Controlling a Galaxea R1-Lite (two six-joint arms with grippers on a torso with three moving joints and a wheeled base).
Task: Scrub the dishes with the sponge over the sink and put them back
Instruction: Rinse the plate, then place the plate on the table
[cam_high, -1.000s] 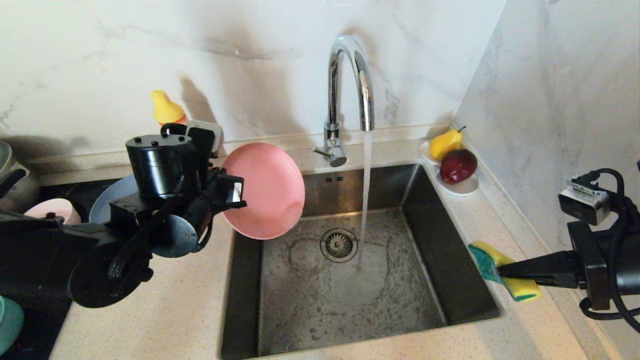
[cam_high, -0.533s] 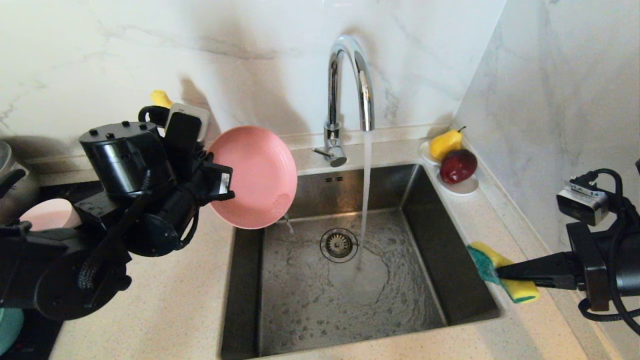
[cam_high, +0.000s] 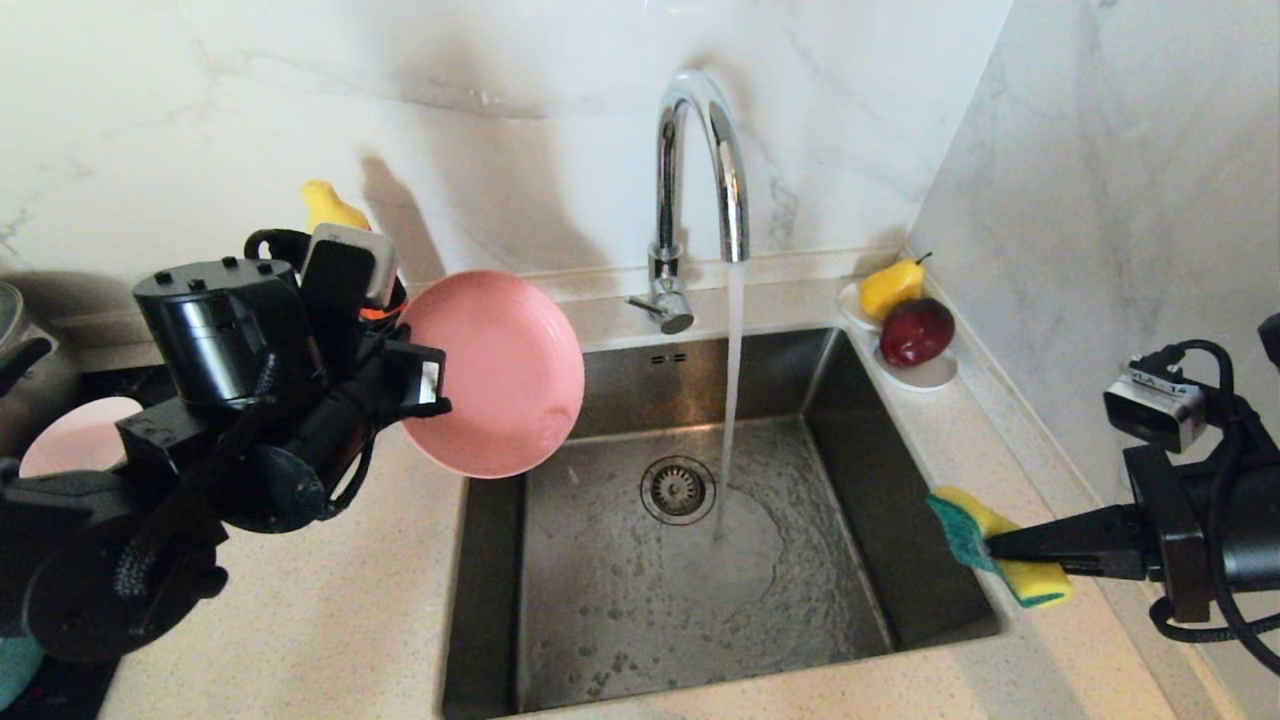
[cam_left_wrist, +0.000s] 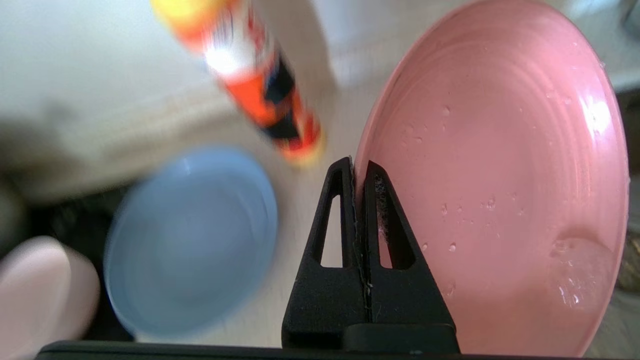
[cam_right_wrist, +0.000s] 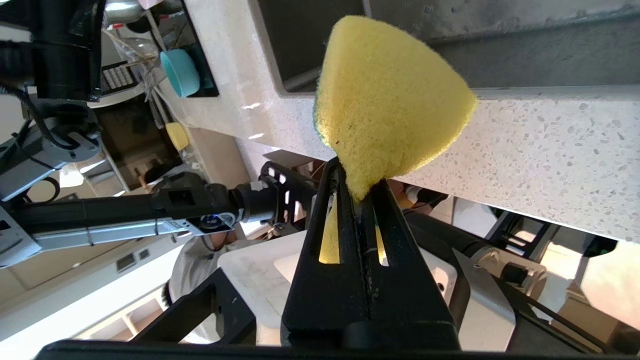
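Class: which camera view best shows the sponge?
The right wrist view: the sponge fills it, pinched in the right pincer. The head view shows it small at the sink's right rim; the left wrist view shows none.

Sink (cam_high: 900, 520): brushed steel, wet. Faucet (cam_high: 690, 160): polished chrome. Table (cam_high: 330, 620): speckled stone. Pink plate (cam_high: 500, 375): glossy, wet. Sponge (cam_high: 1000, 545): porous foam.

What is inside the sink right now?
Inside the sink: a round drain strainer, wet floor, and the faucet stream landing beside it. No dishes inside. The salmon-pink plate covers the basin's far left corner.
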